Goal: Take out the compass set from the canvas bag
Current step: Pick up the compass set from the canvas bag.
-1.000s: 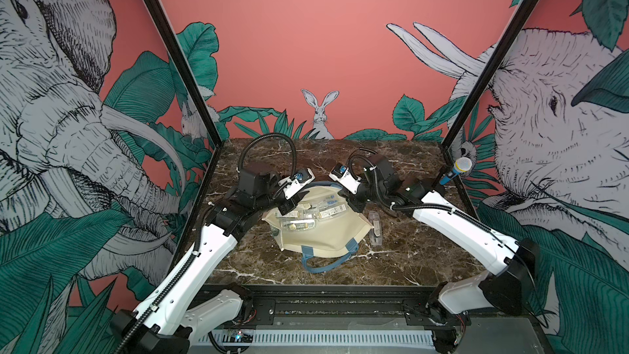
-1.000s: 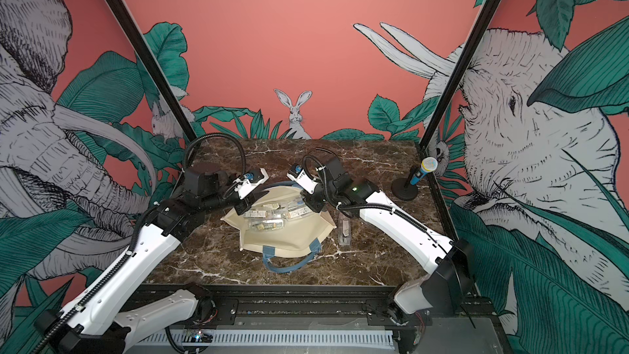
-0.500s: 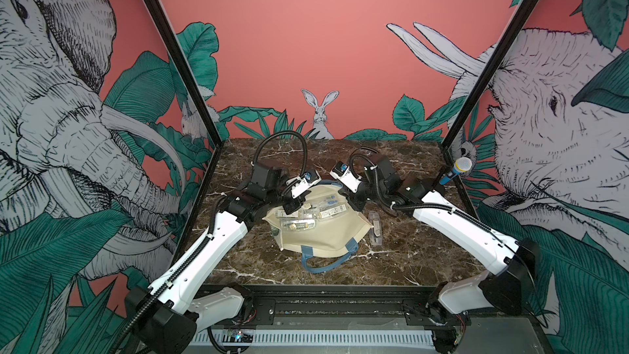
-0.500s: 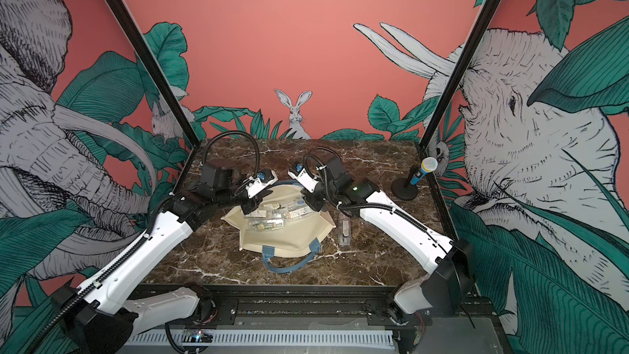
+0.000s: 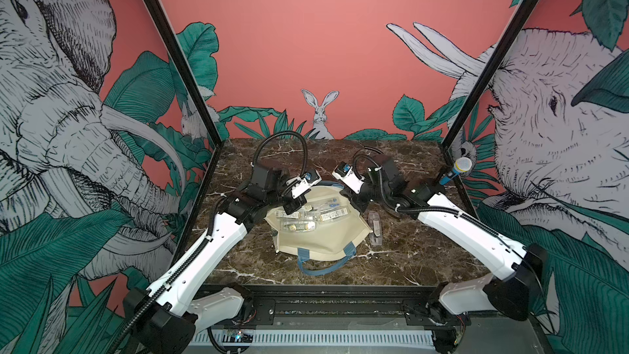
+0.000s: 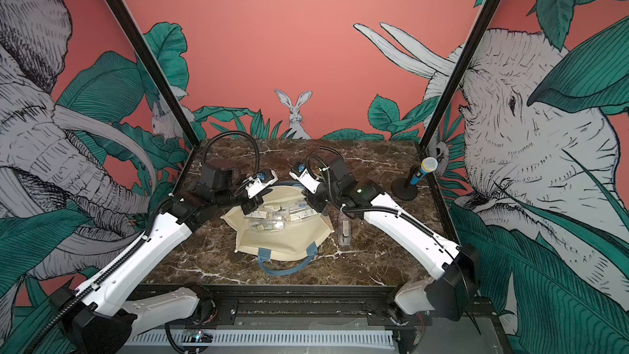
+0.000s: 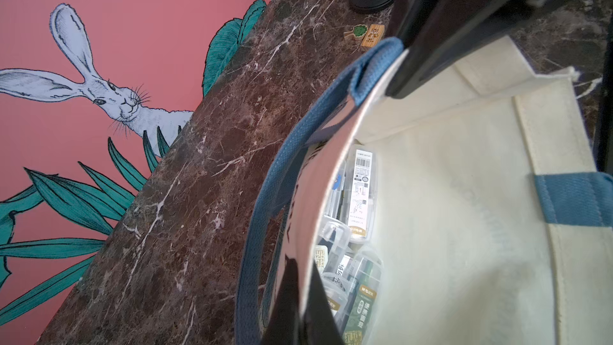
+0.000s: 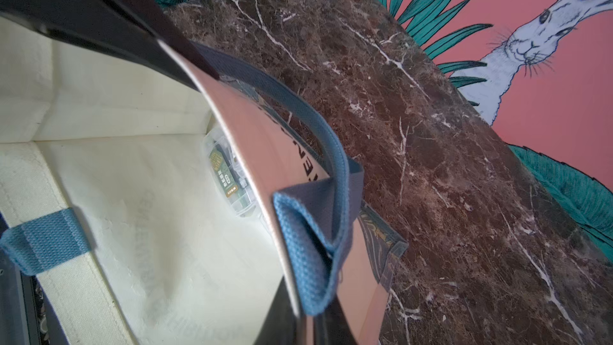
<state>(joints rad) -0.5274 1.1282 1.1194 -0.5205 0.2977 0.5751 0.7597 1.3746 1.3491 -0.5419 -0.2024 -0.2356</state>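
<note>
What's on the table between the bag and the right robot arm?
A see-through plastic case lies on the table beside the canvas bag; both top views show it.

Brown marble tabletop (image 5: 255,267), canvas bag (image 5: 320,246) lying open mid-surface, clear case (image 5: 374,229) lying just beside it, microphone stand (image 6: 404,190) standing near far corner

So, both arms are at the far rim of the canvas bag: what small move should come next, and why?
Probably the right gripper should leave the rim and dip into the open canvas bag toward the clear cases. The left gripper has its jaws shut on the far rim, holding the mouth open, so one arm seems enough there.
</note>
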